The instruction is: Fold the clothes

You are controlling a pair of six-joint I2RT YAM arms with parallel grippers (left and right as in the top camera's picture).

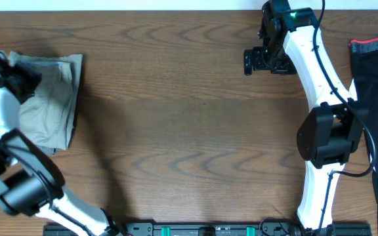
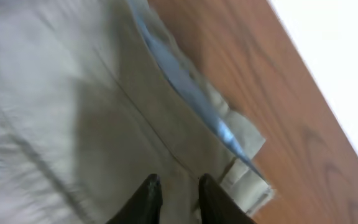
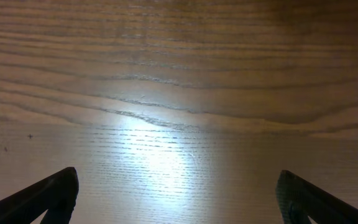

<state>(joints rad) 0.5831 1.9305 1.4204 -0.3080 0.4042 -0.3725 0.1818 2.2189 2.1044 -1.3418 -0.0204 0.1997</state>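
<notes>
The pale khaki-green shorts (image 1: 54, 101) lie folded in a compact bundle at the table's far left. In the left wrist view the cloth (image 2: 73, 118) fills most of the frame, with a pale blue inner lining (image 2: 185, 87) showing along its edge and a corner near the bare wood. My left gripper (image 1: 20, 77) hovers over the bundle's top left. Its fingers (image 2: 179, 185) are nearly together just above the cloth, with nothing between them. My right gripper (image 1: 262, 60) is wide open over bare wood (image 3: 179, 186) at the far right of centre. Some grey cloth peeks out from under the bundle's bottom edge.
A dark garment with a red band (image 1: 376, 49) lies along the right edge of the table, beside the right arm's base (image 1: 327, 137). The wooden table (image 1: 189, 131) stretches between the two arms. The table's far edge meets a white surface (image 2: 347, 56).
</notes>
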